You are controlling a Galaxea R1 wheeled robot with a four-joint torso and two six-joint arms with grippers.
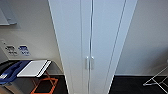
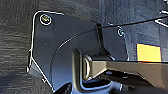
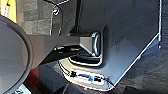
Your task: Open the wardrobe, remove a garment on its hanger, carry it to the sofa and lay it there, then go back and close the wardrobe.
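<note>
The wardrobe [image 1: 90, 45] stands upright, long axis vertical, dead ahead with both doors shut, its two handles [image 1: 89, 63] side by side at the seam. Whether either gripper's fingers are open cannot be told.

dark carpet floor [image 3: 150, 75], yellow patch [image 3: 10, 10]
</note>
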